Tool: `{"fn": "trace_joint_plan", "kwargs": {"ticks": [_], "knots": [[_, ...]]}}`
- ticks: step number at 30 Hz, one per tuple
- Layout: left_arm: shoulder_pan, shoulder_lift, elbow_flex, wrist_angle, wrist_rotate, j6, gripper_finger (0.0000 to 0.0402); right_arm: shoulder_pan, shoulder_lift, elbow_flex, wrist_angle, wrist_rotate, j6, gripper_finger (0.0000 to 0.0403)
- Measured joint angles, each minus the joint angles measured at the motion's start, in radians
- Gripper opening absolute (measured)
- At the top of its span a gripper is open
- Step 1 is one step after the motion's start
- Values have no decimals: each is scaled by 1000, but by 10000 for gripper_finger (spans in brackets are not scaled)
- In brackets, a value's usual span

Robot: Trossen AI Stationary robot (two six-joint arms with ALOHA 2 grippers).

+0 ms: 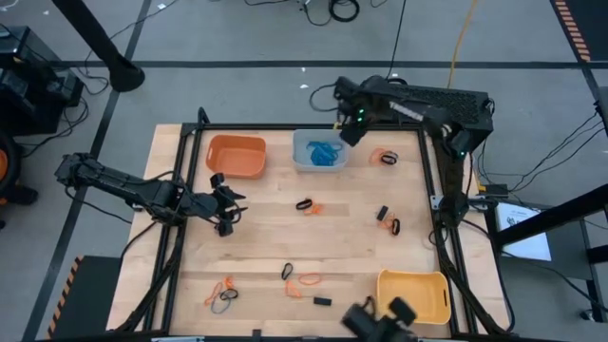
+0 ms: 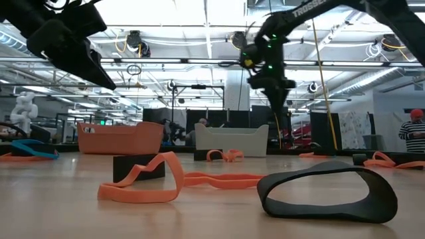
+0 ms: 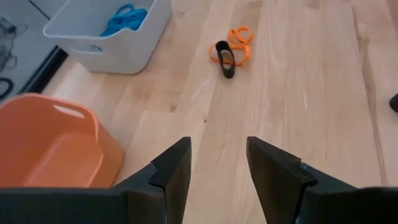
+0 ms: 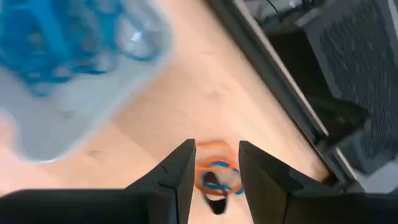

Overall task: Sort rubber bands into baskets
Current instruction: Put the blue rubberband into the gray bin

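Roughly half the sorting looks done at best. Going left to right across the worktop (image 1: pixel 266 242): the left hand (image 1: pixel 226 204) hovers just in front of the orange basket (image 1: pixel 236 157), its fingers parted with nothing between them. That basket shows no bands inside it, so the orange ones seem still to be sorted. Next comes the pale blue-grey basket (image 1: pixel 318 152), which already holds a heap of blue rubber bands (image 1: pixel 325 153). The right hand (image 1: pixel 350 128) hangs above the worktop at that basket's far right corner, fingers narrowly parted and empty. Beyond them lies a small tangle of orange, blue and black bands (image 4: pixel 216 174). Loose bands remain scattered: a black-and-orange pair (image 1: pixel 308 206) mid-worktop, another pair (image 1: pixel 388 220) further right, and several (image 1: pixel 302 279) along the near edge. The yellow basket (image 1: pixel 414 294) at the near right corner appears empty.
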Motion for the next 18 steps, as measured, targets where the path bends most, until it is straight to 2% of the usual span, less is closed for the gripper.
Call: {"fn": "trace_joint_plan", "kwargs": {"ticks": [8,12,18], "knots": [[1,0,0,74,0,90,164,-148,-86,-267,10,-5,16,116],[1,0,0,116,51,90,164,-198,-96,-403,52,-11,69,116],[0,0,0,129,71,73,164,-240,-127,-504,136,-56,86,116]]}}
